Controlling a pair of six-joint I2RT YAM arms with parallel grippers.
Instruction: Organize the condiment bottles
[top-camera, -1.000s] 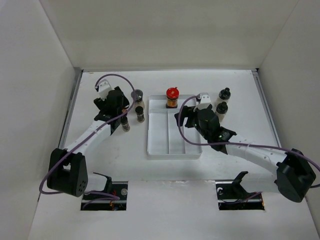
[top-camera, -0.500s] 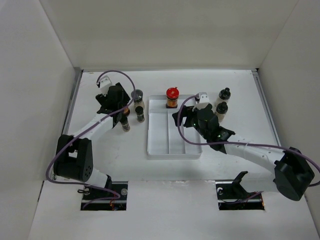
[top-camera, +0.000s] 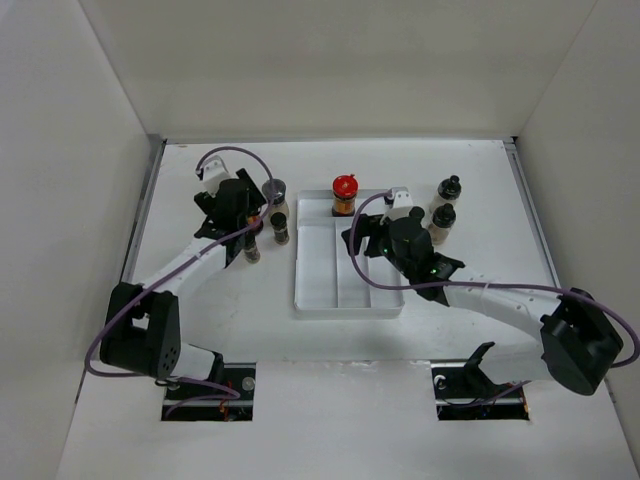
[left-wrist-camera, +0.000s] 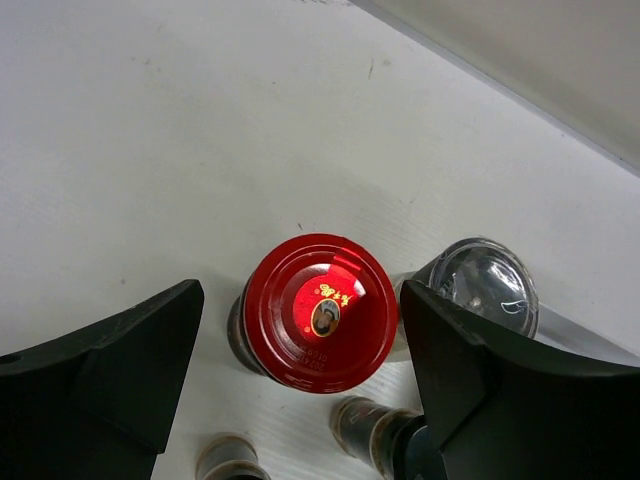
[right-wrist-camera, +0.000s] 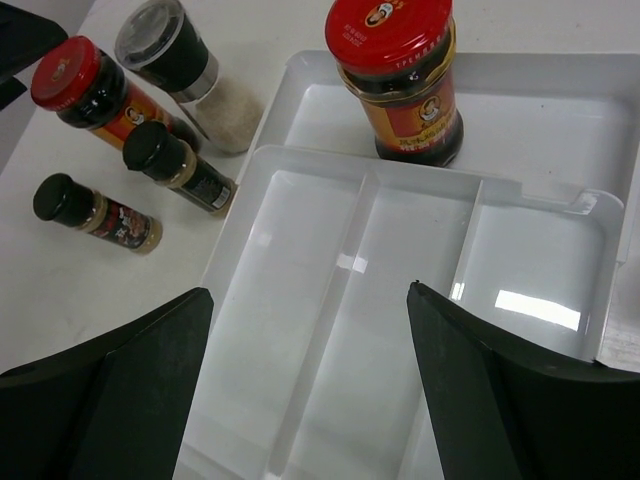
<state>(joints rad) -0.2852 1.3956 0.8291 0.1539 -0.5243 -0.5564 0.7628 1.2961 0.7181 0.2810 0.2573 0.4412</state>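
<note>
A red-capped jar (left-wrist-camera: 320, 312) of brown contents stands on the table between the fingers of my open left gripper (left-wrist-camera: 300, 300); neither finger touches it. Beside it are a grey-lidded grinder (left-wrist-camera: 485, 285) and two slim dark bottles (left-wrist-camera: 375, 430) (left-wrist-camera: 225, 460). My right gripper (right-wrist-camera: 308, 292) hangs open and empty over the white tray (right-wrist-camera: 300, 150). A second red-capped jar (right-wrist-camera: 395, 80) stands in the tray's far compartment. Two pale black-capped bottles (top-camera: 449, 190) (top-camera: 443, 222) stand right of the tray. From above, the left gripper (top-camera: 240, 210) covers its jar.
The white tray (top-camera: 320, 300) has three long compartments and one cross compartment at the far end. The box's walls enclose the table on the left, back and right. Purple cables loop off both wrists.
The left gripper has shifted slightly over the red-capped jar and its jaws have widened. The right gripper has barely moved, jaws a little wider.
</note>
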